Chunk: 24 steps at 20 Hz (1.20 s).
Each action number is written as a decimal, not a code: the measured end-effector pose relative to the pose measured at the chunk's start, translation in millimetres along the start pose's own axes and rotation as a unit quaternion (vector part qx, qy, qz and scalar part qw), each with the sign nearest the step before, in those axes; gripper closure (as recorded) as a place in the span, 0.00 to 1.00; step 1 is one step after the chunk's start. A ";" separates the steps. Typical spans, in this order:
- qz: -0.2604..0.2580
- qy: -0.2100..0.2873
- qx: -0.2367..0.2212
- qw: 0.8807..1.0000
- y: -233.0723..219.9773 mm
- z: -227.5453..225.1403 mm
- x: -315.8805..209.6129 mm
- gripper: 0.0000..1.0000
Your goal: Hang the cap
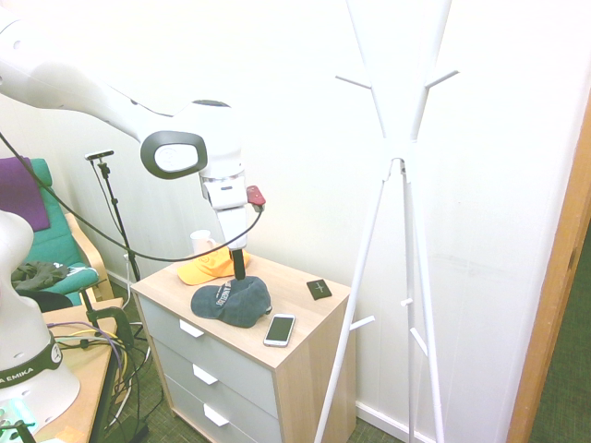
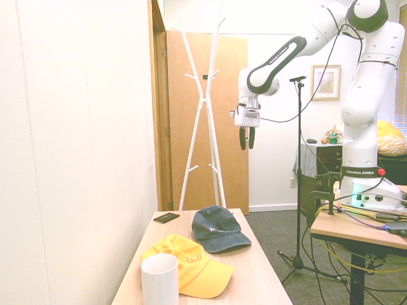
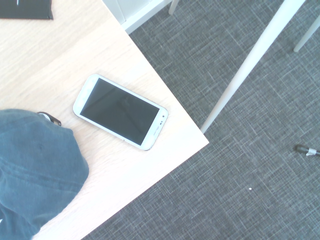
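The dark navy cap [image 1: 231, 302] lies on the wooden top of a drawer cabinet [image 1: 295, 355], brim toward the front edge. From the other side, the cap [image 2: 219, 229] sits past the orange one, and its crown fills a corner of the wrist view [image 3: 35, 165]. My gripper [image 2: 247, 136] hangs well above the cabinet, open and empty, its fingers pointing down over the cap's area [image 1: 238, 263]. A white coat rack [image 1: 397, 157] with angled pegs stands beside the cabinet against the wall [image 2: 205, 95].
An orange-yellow cap [image 1: 211, 268] and a white mug [image 1: 201, 242] sit behind the navy cap. A white phone [image 1: 280, 329] lies at the cabinet's front corner [image 3: 120, 111]. A small black card [image 1: 319, 289] rests near the rack. A wooden door [image 2: 210, 121] stands behind the rack.
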<state>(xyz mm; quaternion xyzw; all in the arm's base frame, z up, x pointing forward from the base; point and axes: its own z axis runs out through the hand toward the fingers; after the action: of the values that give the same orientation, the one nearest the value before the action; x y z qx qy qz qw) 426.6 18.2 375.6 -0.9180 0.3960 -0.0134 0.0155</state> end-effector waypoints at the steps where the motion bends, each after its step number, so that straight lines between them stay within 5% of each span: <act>1: 0.000 0.000 0.000 1.000 -0.2 0.3 0.1 0.00; 8: -0.050 0.011 -0.012 0.999 -54.8 23.6 -53.0 0.00; 13: -0.107 0.020 -0.025 0.994 -110.0 70.9 -114.4 0.00; 24: -0.186 0.011 -0.045 0.982 -179.5 175.3 -160.6 0.00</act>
<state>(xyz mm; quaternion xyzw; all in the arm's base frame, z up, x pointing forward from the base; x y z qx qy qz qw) 453.3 261.4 205.5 -0.9751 0.2191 -0.0085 -0.0333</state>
